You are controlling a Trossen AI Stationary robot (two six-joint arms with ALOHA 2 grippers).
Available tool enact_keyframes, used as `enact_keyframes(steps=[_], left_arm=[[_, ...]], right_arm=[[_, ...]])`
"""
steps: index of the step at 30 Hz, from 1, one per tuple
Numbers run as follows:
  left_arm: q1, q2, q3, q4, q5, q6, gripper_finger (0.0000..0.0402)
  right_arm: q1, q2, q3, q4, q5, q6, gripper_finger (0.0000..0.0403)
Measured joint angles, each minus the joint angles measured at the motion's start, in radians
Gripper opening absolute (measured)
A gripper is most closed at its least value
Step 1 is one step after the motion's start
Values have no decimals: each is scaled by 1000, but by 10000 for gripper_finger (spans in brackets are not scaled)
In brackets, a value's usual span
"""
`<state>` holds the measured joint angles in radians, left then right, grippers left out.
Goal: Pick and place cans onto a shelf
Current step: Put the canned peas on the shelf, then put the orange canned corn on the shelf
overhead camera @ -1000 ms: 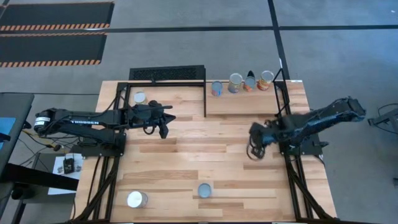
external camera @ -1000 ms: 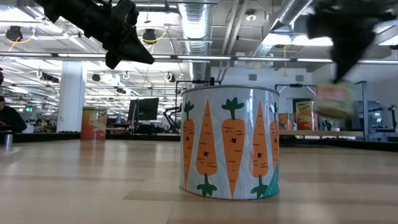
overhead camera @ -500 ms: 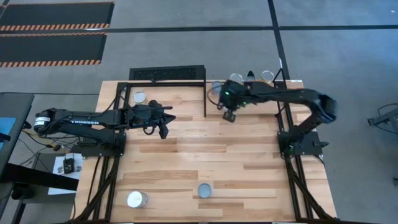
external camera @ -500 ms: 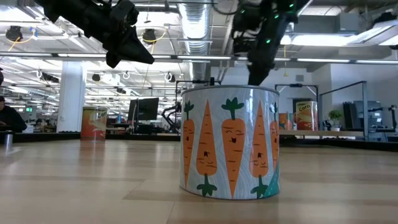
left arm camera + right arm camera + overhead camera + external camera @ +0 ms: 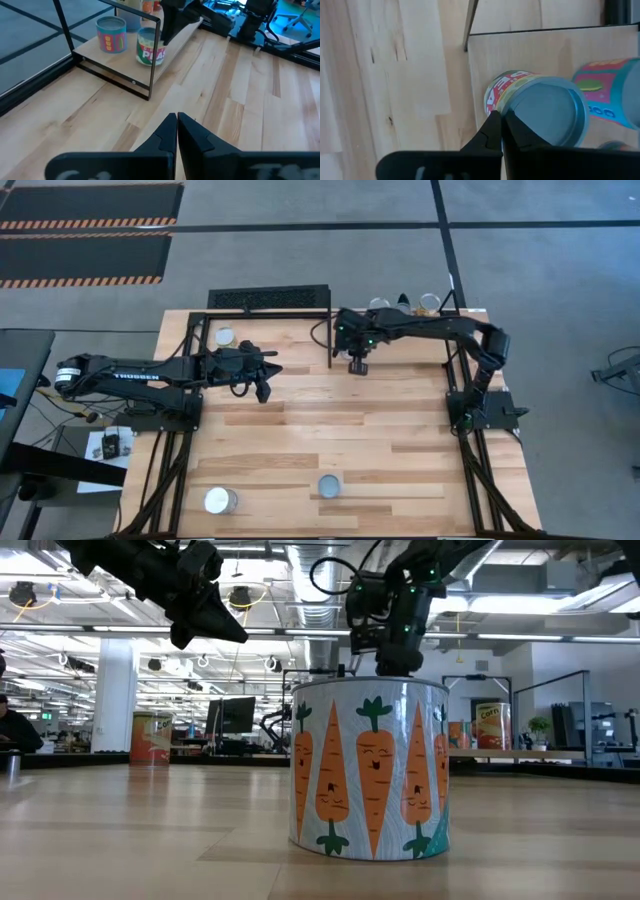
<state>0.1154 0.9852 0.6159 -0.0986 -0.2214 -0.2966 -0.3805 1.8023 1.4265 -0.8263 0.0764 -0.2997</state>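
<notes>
My right gripper (image 5: 357, 365) is shut at the left end of the shelf (image 5: 420, 345). In its wrist view, the gripper (image 5: 500, 119) stands over the near rim of a green-and-red peas can (image 5: 540, 110) standing on the plank. A blue can with a pink label (image 5: 610, 95) stands beside the peas can. Both cans also show in the left wrist view, the peas can (image 5: 150, 47) and the blue can (image 5: 111, 34). Three more cans (image 5: 403, 303) stand along the shelf's far edge. My left gripper (image 5: 263, 385) is shut and empty above the table's left middle. My right gripper's shut tips (image 5: 496, 125) lie against the picture of the peas can's near rim (image 5: 507, 102). I cannot tell whether they touch it.
A carrot-printed can (image 5: 330, 485) and a white-topped can (image 5: 221, 500) stand near the table's near edge. One can (image 5: 225, 337) stands inside the black frame at the far left. A black grate (image 5: 268, 298) lies beyond it. Thin black frame bars (image 5: 155, 55) edge the shelf.
My right gripper has swept from the table's right middle toward the far edge and to the left, ending at the shelf's left end. A blurred can showed below it one second ago in the low view and shows there no longer.
</notes>
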Motion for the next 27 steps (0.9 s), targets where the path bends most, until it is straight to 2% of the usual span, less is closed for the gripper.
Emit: enact_keyframes(steps=[7,19,24,27], left_arm=[[0,0,0,-1,0,5,0],[0,0,0,-1,0,12,0],[0,0,0,-2,1,7,0],[0,0,0,-12,8,2,0]], right_arm=[[-2,5,1,1,1,-10,21],[1,-4,1,18,30,27,122],[20,-62,-1,10,31,40,156],[34,-132,0,-14,31,84,160]])
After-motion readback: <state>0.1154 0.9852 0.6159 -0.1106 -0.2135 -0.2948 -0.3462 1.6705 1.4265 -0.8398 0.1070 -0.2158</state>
